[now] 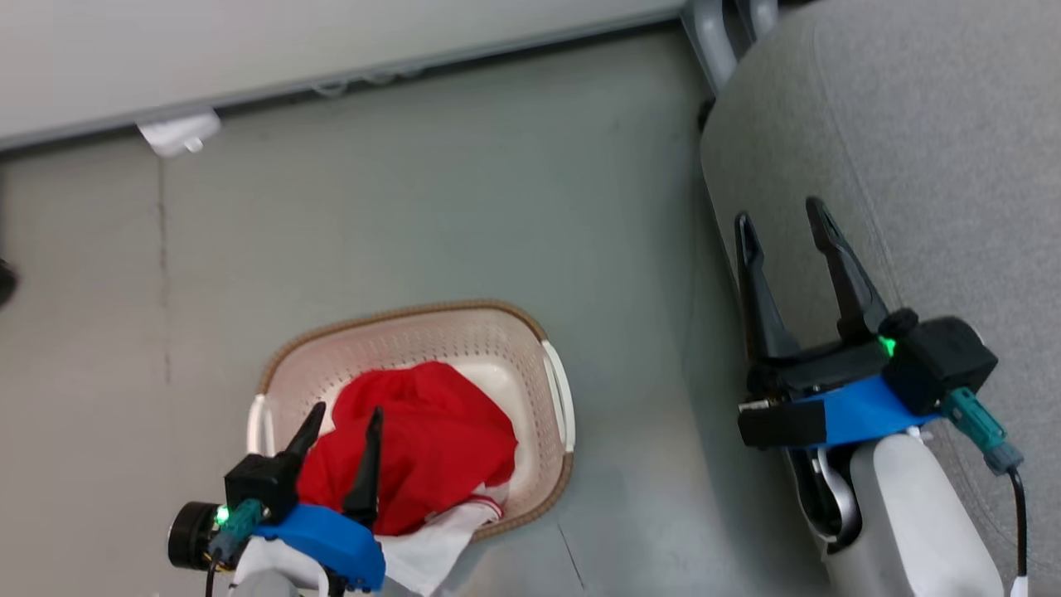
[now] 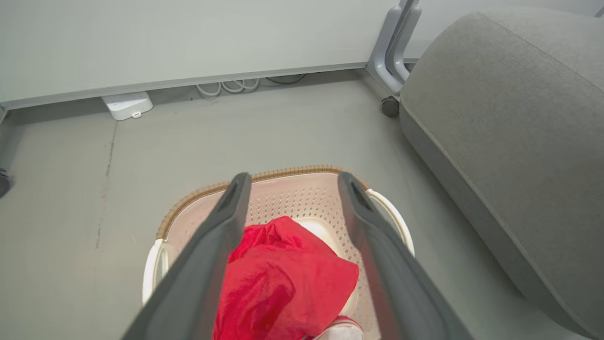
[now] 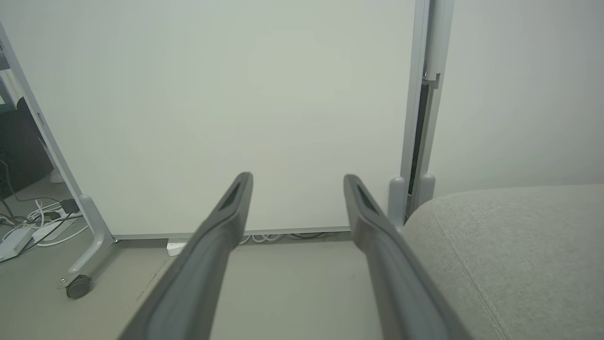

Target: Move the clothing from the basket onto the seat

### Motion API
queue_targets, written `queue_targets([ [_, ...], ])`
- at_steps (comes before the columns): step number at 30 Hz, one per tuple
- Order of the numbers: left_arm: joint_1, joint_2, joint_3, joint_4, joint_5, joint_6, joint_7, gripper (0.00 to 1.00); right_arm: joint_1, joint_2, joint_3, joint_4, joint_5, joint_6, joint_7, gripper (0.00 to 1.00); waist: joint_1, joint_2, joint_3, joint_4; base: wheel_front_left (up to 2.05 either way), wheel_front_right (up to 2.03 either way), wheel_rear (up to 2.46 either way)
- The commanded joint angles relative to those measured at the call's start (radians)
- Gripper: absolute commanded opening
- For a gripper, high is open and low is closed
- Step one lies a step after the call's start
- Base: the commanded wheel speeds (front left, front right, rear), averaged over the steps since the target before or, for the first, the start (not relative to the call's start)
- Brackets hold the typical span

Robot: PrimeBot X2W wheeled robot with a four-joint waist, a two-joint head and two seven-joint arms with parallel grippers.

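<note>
The left gripper [image 1: 348,409] has its two dark fingers spread wide with nothing between them. It hangs over the near-left part of the laundry basket [image 1: 398,313]. The red clothing [image 1: 431,431] is bunched in a heap directly under and just ahead of its fingertips. In the left wrist view the red cloth shows in the gap between the two fingers, below them. Whether either finger touches the fabric cannot be told. A white-trimmed part of the clothing spills over the basket's near rim, just to the right of this gripper's blue wrist mount [image 1: 331,539]. The basket's perforated far wall stands beyond the fingertips, and the basket sits on the grey floor [image 1: 414,182].

The right gripper [image 1: 779,210] is also spread wide and empty. It is over the left edge of the grey fabric seat [image 1: 912,166], which stretches beneath it and away to its right. The basket and clothing lie well to this gripper's left, apart from the seat. Ahead of its fingers stands a pale wall panel [image 3: 236,94] with a caster foot [image 3: 78,285].
</note>
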Motion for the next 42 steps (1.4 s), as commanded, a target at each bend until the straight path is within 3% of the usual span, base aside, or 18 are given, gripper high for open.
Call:
queue_targets([
  [1, -0.027, 0.013, 0.001, 0.021, 0.001, -0.004, -0.003, 1.0, -0.027, -0.002, 0.009, -0.007, 0.011, 0.0, -0.004, 1.0, -0.0002, 0.0, 0.105, -0.053, 0.0, 0.0, 0.0],
  [9, -0.185, 0.027, -0.008, 0.251, -0.01, -0.017, 0.043, 1.0, -0.1, -0.002, 0.067, -0.026, 0.046, 0.0, -0.012, 1.0, -0.0002, 0.0, 0.264, -0.098, 0.0, 0.0, 0.0],
  [19, -0.323, 0.055, -0.013, 0.446, -0.045, -0.028, 0.178, 1.0, -0.123, -0.002, 0.097, -0.046, 0.086, 0.0, -0.012, 1.0, -0.0002, 0.0, 0.354, -0.131, 0.0, 0.0, 0.0],
  [28, -0.389, 0.081, -0.004, 0.54, -0.074, -0.023, 0.283, 1.0, -0.135, -0.002, 0.133, -0.07, 0.139, 0.0, -0.012, 1.0, -0.0002, 0.0, 0.412, -0.182, 0.0, 0.0, 0.0],
  [36, -0.415, 0.094, -0.008, 0.568, -0.087, -0.022, 0.31, 1.0, -0.133, -0.002, 0.138, -0.071, 0.158, 0.0, -0.012, 1.0, -0.0002, 0.0, 0.433, -0.206, 0.0, 0.0, 0.0],
  [37, -0.42, 0.096, -0.014, 0.569, -0.082, -0.023, 0.311, 0.49, -0.134, -0.002, 0.139, -0.071, 0.158, 0.0, -0.012, 1.0, -0.0002, 0.0, 0.434, -0.207, 0.0, 0.0, 0.0],
  [38, -0.424, 0.097, -0.015, 0.568, -0.081, -0.023, 0.305, 0.09, -0.135, -0.002, 0.139, -0.07, 0.159, 0.0, -0.012, 1.0, -0.0002, 0.0, 0.434, -0.208, 0.0, 0.0, 0.0],
  [39, -0.425, 0.094, -0.016, 0.571, -0.084, -0.022, 0.307, 0.0, -0.136, -0.002, 0.139, -0.069, 0.161, 0.0, -0.012, 1.0, -0.0002, 0.0, 0.434, -0.208, 0.0, 0.0, 0.0],
  [42, -0.426, 0.089, -0.021, 0.578, -0.087, -0.022, 0.308, 0.0, -0.138, -0.002, 0.139, -0.066, 0.163, 0.0, -0.012, 1.0, -0.0002, 0.0, 0.431, -0.207, 0.0, 0.0, 0.0],
])
